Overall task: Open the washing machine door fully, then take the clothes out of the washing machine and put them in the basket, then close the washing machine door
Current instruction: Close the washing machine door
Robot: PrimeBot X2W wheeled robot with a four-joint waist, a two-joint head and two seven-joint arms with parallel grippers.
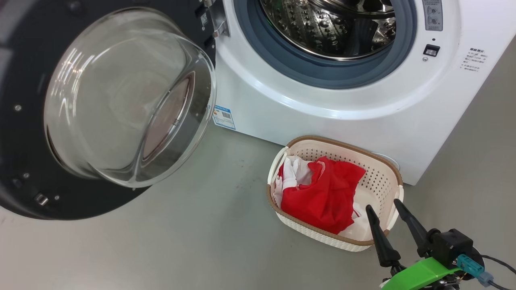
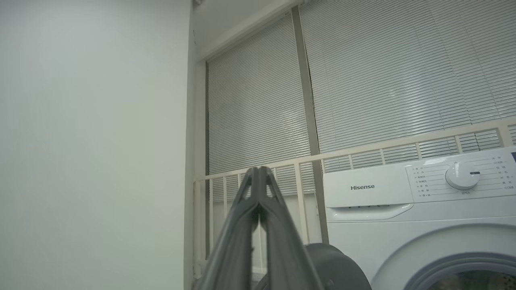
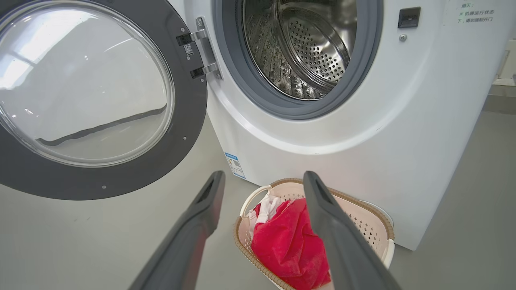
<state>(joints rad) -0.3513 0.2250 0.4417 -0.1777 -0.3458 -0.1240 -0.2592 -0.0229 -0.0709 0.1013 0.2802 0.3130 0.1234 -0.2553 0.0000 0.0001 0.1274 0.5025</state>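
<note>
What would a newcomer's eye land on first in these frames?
The washing machine door hangs wide open at the left, its glass bowl bulging toward the camera. Bright red clothes lie heaped in the basket on the floor before the washing machine, whose steel drum shows no laundry.

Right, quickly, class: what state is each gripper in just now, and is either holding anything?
Left gripper: closed, fingers pressed together, holding nothing.
Right gripper: open, empty, beside the basket.
</note>
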